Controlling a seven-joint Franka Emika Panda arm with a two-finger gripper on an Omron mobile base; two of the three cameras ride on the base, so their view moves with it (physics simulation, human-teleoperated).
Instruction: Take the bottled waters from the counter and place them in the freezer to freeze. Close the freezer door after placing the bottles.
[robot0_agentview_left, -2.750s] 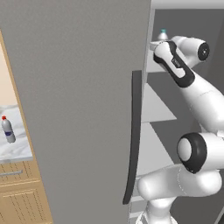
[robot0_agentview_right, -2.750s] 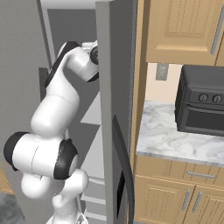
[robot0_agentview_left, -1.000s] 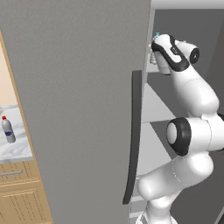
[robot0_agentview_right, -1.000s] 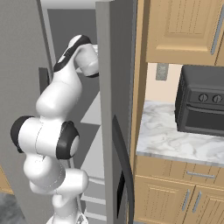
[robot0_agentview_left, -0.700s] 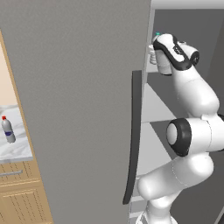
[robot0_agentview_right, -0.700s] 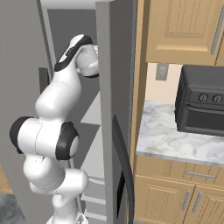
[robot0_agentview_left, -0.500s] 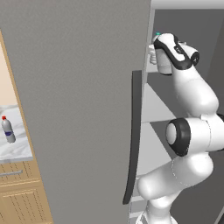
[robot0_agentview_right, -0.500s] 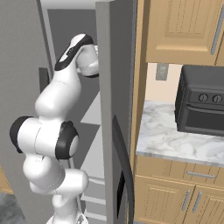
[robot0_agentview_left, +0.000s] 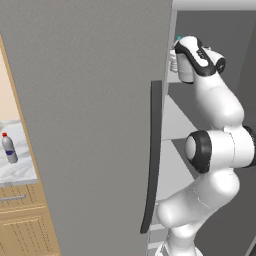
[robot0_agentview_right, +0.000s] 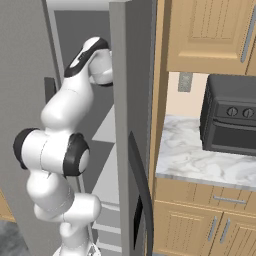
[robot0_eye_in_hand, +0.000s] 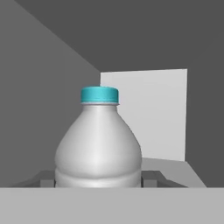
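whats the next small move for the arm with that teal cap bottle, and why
Probably carry it a little further into the freezer, still held. The fingers flank the teal-capped bottle inside the freezer, upright over a white shelf. The red-capped bottle waits on the counter.

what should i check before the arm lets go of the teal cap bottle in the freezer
1. Teal-capped bottle held between the fingers: ok, the dark pads sit at both its sides in the hand view.
2. Bottle upright: ok, cap on top, body not visibly tilted.
3. Gripper inside the freezer: ok, grey inner walls lie behind the bottle.
4. Bottle base resting on a shelf: cannot tell, its lower part is hidden.
5. Freezer door open and clear of the arm: ok, it stands wide open to the arm's right.
6. Red-capped bottle: not ok, it stands on the counter, still to fetch.
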